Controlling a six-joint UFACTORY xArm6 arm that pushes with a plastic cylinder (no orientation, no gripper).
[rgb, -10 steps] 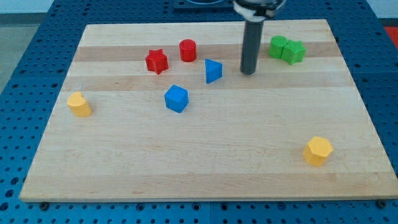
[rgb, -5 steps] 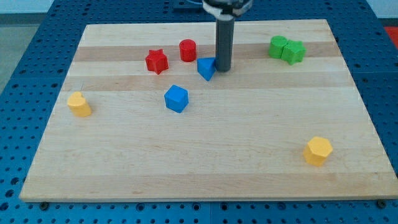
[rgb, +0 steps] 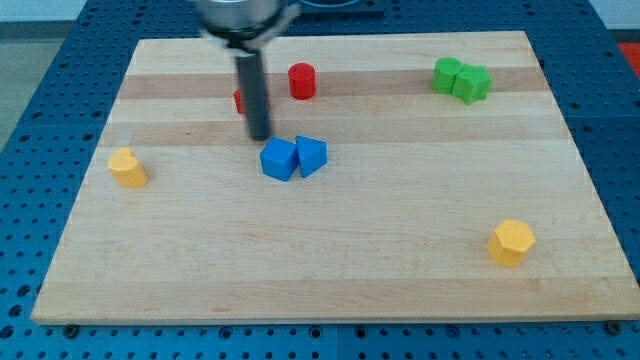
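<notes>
My tip (rgb: 259, 137) is seen at the lower end of the dark rod, resting on the wooden board (rgb: 330, 250). No gripper is carried by the arm, so nothing is opened, closed or held; the tip only stands on the surface. It is placed just above the blue cube (rgb: 279, 159), slightly toward the view's left of it. Whether the tip touches the cube cannot be told, but it is very close.

The blue cube is taken here as the landmark. Directly at its right side the blue triangular block (rgb: 311, 156) is found, and the two are touching or nearly touching. Above the cube and a little to the left, a red block (rgb: 239, 100) is mostly hidden behind the rod, so its shape cannot be made out. Above the cube and slightly to the right, near the top of the board, the red cylinder (rgb: 302, 80) is standing upright, apart from the rod.

Far to the right of the cube and higher, two green blocks (rgb: 461, 79) are seen pressed together near the board's top right corner. To the left of the cube, near the left edge, a yellow block (rgb: 127, 167) is placed alone. Well below the cube and far to the right, a yellow hexagonal block (rgb: 511, 242) is lying near the bottom right corner.

The board is laid on a blue perforated table (rgb: 40, 120).
</notes>
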